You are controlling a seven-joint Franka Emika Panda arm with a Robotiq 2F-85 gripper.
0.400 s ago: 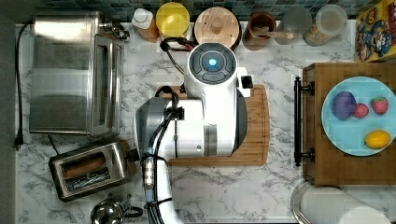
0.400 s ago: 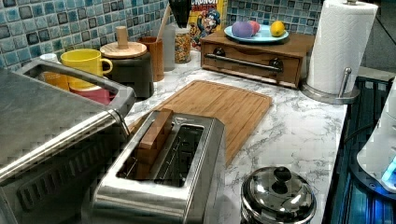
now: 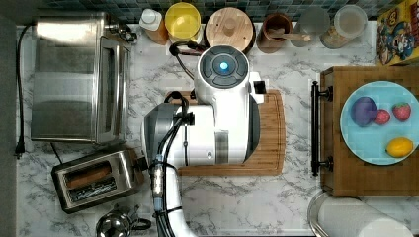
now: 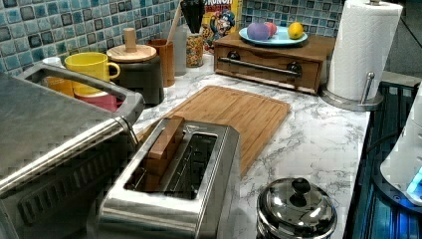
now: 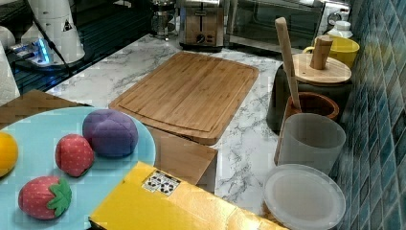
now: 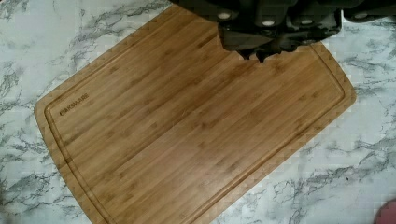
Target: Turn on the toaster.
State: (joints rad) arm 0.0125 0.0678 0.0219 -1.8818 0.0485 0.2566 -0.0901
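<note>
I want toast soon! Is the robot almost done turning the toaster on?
Not yet. The toaster already has bread in one slot, still sticking up, so it looks unpressed. The gripper hangs over the cutting board, away from the toaster. Reaching the toaster and pushing its lever are both left.

cutting board (image 3: pixel 269 148) mid-counter | toaster oven (image 3: pixel 74 79) top view's left | fruit plate (image 3: pixel 380 143) top view's right

The cutting board (image 6: pixel 196 121) bears a burned-in brand near one corner, seemingly "OAKSWARE"; other print is unreadable.
</note>
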